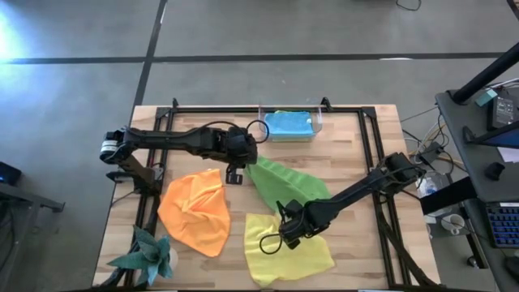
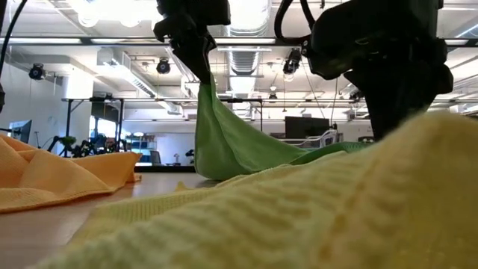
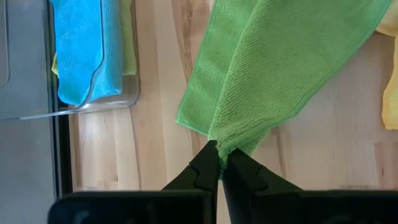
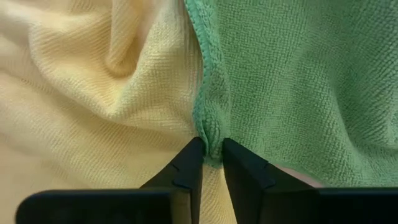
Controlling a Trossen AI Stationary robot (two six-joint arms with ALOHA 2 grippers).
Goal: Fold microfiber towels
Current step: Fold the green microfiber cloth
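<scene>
My left gripper point(image 3: 219, 163) is pressed together on a corner of the green towel point(image 1: 285, 183), and from the low view I see it holding that corner up off the table point(image 1: 357, 146) so the cloth hangs down in a steep fold. My right gripper point(image 4: 212, 160) sits at the opposite corner of the green towel, where that towel overlaps the yellow towel point(image 1: 284, 253); its fingers point(image 4: 186, 165) stand a little apart with a bunched bit of the green hem between them, and I cannot tell whether they are gripping it or just touching it. The green towel stretches between my two grippers, raised at the left one and lying flat near the right one. The orange towel point(image 1: 195, 211) lies crumpled just beside the green towel, on the left arm's side. The blue towel point(image 1: 289, 124) is folded inside a clear tray point(image 1: 316, 122) near the raised green corner, at the far edge of the table. A teal-leaved potted plant point(image 1: 148, 255) sits well apart from the green towel, beyond the orange one.
</scene>
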